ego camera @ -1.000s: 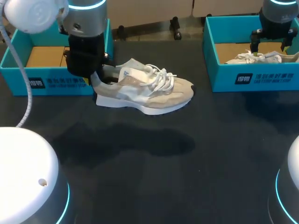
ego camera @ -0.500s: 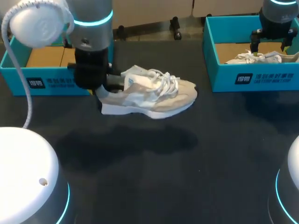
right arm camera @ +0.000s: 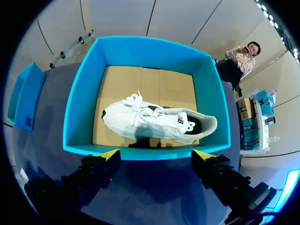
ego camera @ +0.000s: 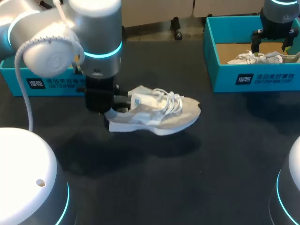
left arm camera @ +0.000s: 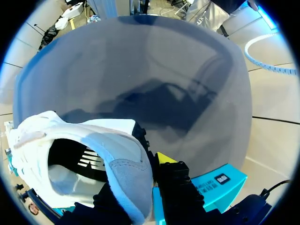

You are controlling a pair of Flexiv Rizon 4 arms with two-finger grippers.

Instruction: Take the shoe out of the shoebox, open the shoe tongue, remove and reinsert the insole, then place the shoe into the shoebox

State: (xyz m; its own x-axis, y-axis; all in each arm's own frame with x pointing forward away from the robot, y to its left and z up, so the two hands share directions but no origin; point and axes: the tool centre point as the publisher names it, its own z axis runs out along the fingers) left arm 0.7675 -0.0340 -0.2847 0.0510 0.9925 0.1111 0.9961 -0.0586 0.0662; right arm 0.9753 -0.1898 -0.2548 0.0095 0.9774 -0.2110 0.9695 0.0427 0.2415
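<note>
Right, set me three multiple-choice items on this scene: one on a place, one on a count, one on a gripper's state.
1. The white sneaker lies: A) on the bare tabletop; B) across a box rim; C) inside the right teal shoebox.
2. Sneakers in view: A) two; B) one; C) three.
3. The left gripper is: A) open and empty; B) shut on the heel of the beige sneaker; C) shut on a loose insole.

Answers: 1 C, teal walls surround it in the right wrist view. 2 A, one is boxed and one is held. 3 B, its fingers stand inside and outside the heel collar.
</note>
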